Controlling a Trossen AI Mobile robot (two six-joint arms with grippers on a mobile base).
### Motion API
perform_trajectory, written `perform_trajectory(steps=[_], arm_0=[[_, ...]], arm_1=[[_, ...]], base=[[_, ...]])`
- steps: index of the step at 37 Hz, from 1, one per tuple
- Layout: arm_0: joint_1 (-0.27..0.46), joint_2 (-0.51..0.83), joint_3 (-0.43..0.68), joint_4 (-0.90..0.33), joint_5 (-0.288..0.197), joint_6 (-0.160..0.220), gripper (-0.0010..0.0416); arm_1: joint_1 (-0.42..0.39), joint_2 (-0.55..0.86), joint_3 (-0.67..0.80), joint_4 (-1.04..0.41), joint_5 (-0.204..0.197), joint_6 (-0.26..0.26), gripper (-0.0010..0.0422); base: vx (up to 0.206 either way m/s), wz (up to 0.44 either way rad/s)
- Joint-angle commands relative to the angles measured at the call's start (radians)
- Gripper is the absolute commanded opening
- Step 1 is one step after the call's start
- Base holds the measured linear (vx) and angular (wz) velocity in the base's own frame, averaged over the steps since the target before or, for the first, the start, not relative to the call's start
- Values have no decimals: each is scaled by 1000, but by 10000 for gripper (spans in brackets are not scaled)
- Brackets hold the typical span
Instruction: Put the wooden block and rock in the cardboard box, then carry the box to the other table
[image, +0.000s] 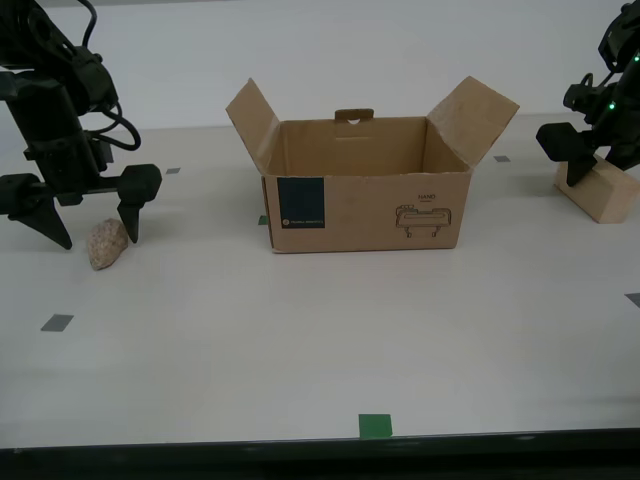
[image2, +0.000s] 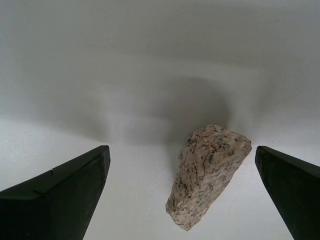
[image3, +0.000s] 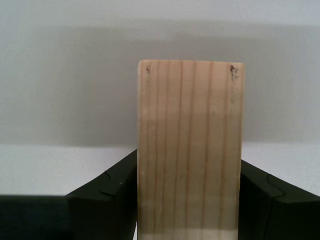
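Box: the cardboard box (image: 365, 200) stands upright near the middle of the tabletop (image: 300, 340), top open, with one side flap angled up toward 10 o'clock and the other toward 2 o'clock in the exterior view. A tab with a handle hole rises from its far wall. The near wall carries a dark navy square label and a printed line drawing. Its inside shows only bare cardboard.

Rock: the rock (image: 107, 244) lies on the tabletop at about 9 o'clock from the box, well apart from it. In the second wrist view the rock (image2: 209, 175) is rough, pinkish-beige and speckled.

Second gripper: my second gripper (image: 85, 225) has its jaws spread wide, straddling the rock. In the second wrist view my second gripper (image2: 200, 200) shows a clear gap between the stone and each dark finger. In the exterior view the rock lies just beside the nearer finger tip; I cannot tell whether they touch.

Block: the wooden block (image: 598, 190) sits at about 3 o'clock from the box, well apart, near the exterior view's right edge; whether it rests on the tabletop I cannot tell.

First gripper: my first gripper (image: 578, 160) is clamped on the wooden block. In the first wrist view the block (image3: 190, 150) stands between the two fingers (image3: 112, 200), both pressed against its sides, pale grain running lengthwise.

Tape marks: a green square (image: 375, 426) sits at 6 o'clock from the box near the tabletop's front edge, and a grey one (image: 57, 322) at roughly 8 o'clock.
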Motion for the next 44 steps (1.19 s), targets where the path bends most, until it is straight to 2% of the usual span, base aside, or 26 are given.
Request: perform_trajectory(steps=[1,18,29,35,44], arm_0=[[0,0,0,2,-2,-2,177],[1,0,0,7,-2,-2,142],[2,0,0,6,-2,-1,157],[2,0,0,6,-2,-1,139],[2,0,0,6,-2,-1,92]], arm_1=[[-1,0,0,0,-3,-1,398],[-2,0,-5,10,-3,3,398],[-3,0,-44,40,-2,4,398],[-3,0,-49,47,0,4,397],[-5,0,-49,58,0,4,347]], base=[[0,0],[0,0],[0,0],[0,0],[0,0]])
